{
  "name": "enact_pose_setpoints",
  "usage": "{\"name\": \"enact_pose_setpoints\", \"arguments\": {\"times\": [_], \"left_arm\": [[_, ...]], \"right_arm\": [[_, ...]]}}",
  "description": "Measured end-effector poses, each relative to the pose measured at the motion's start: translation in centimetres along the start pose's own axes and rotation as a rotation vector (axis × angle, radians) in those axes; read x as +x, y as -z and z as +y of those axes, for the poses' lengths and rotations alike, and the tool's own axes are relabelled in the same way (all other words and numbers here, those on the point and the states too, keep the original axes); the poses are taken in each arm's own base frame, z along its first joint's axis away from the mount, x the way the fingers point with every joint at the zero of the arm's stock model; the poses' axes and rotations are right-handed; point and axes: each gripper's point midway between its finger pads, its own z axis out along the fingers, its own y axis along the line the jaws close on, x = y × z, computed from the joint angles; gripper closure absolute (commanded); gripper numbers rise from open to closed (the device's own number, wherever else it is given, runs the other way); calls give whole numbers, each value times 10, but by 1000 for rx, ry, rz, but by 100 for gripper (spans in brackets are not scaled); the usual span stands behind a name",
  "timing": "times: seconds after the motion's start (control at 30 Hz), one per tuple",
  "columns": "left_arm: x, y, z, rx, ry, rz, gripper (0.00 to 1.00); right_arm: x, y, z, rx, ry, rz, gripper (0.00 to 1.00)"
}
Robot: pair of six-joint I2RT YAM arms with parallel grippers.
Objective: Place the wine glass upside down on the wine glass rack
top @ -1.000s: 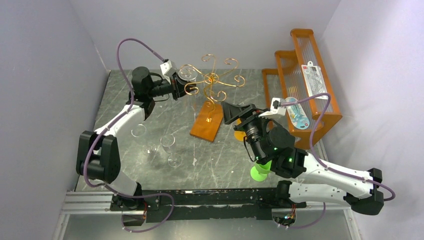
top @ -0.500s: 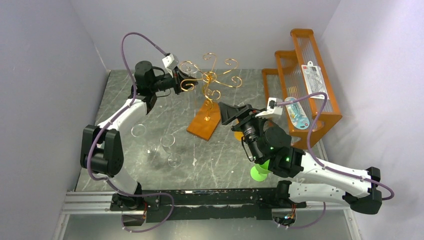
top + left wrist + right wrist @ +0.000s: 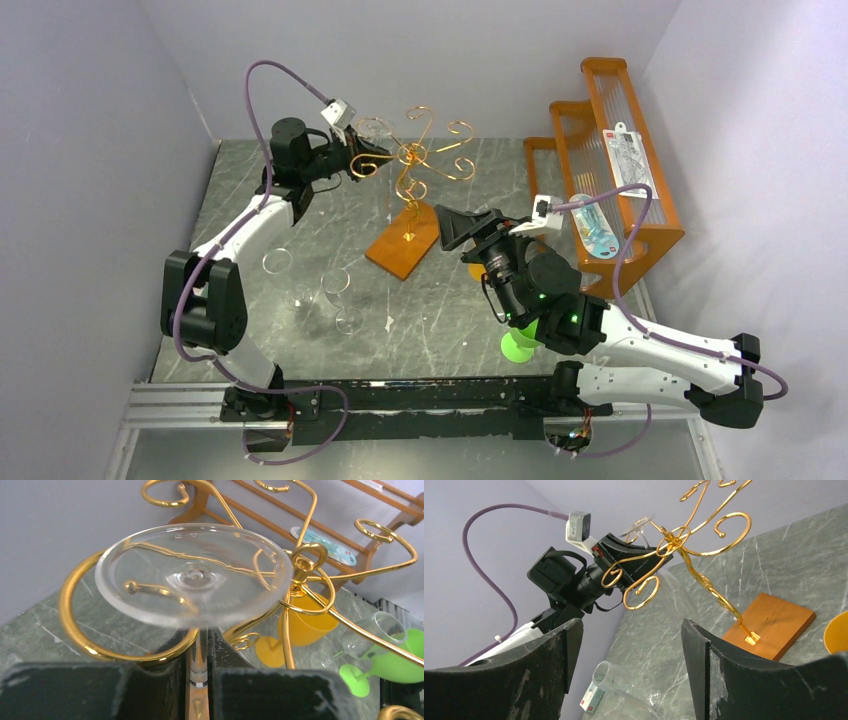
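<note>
Wine glass [image 3: 194,580] stem pinched in my left claw [image 3: 200,655]; rack [image 3: 402,243] base just skewed (I'm dragging it, so ease off), right claw [image 3: 629,630] spread.

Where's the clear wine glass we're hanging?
Top view, just left of centre: the clear wine glass is inverted, stem pinched in the left gripper, foot over a scroll arm of the copper-gold wire rack.

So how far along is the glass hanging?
Done: wine glass picked up and flipped, foot up. In hand: left gripper shut on the stem, foot over a curl of the rack; seated or not, can't tell. Left: settle it, release, withdraw. Right gripper open, empty.
</note>
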Motion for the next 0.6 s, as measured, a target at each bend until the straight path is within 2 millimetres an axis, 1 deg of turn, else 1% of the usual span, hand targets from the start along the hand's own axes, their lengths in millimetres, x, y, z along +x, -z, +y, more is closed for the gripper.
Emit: {"name": "enact_pose_setpoints", "arguments": {"times": [0.13,0.3,0.6], "left_arm": [[-10,-1,6,-46,49,-24,95],[-15,-2,9,-78,107,-52,95],[-15,-1,23,-162,144,-102,95]], "right_arm": [[0,0,0,-2,-3,1,24],[0,0,0,-2,-4,2,24],[1,0,2,-8,-7,6,24]]}}
